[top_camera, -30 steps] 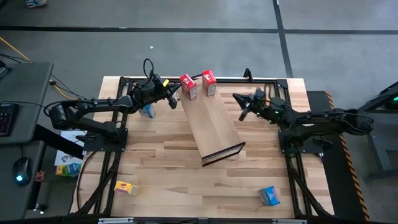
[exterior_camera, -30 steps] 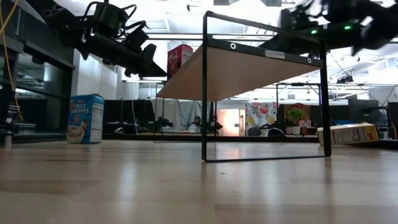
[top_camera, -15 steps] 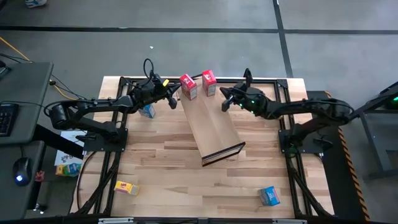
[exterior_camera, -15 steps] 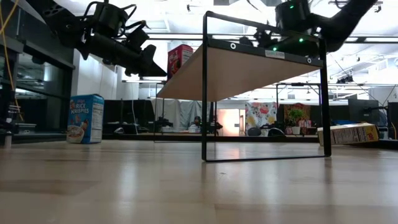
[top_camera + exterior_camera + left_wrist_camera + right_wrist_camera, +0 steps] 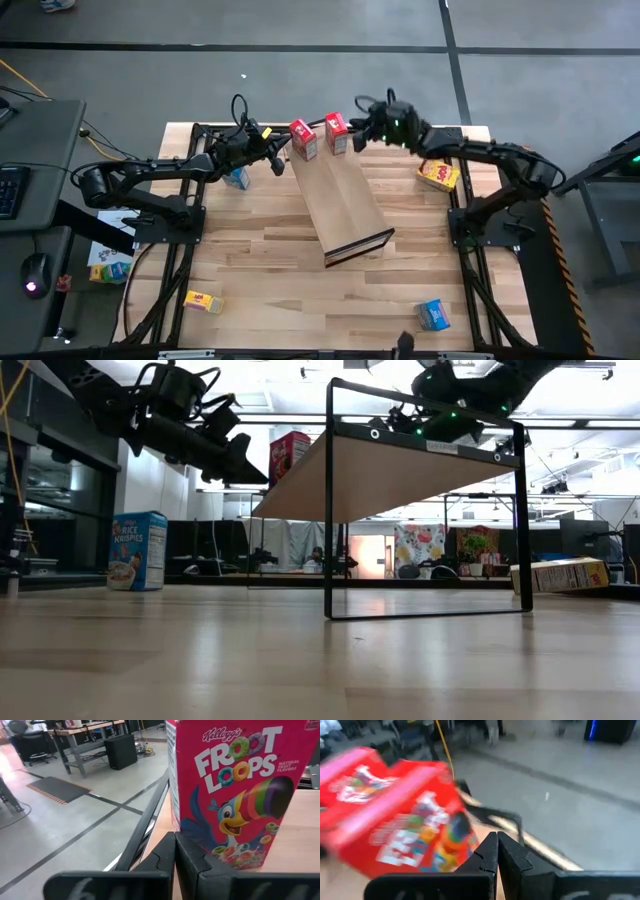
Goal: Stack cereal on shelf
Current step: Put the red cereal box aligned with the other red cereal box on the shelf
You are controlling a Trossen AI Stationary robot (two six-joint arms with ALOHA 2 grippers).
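Judging by the layout, the main risk was the right tool [image 5: 362, 113], fully closed and empty, being carried just beside the red box [image 5: 336, 132] at the shelf's [image 5: 345, 205] far end; a sideways brush could have toppled it off. The left tool [image 5: 278, 160], also closed on nothing, was held right against the other red box [image 5: 303, 139], so the same hazard applied. "Kellogg's Froot Loops" was read on that box in the left wrist view. "Rice Krispies" was read on the blue box [image 5: 137, 550] near the table's far left edge. Another blue box [image 5: 433, 315] and two yellow boxes [image 5: 203, 300] [image 5: 439, 176] were left on the table, unstacked.
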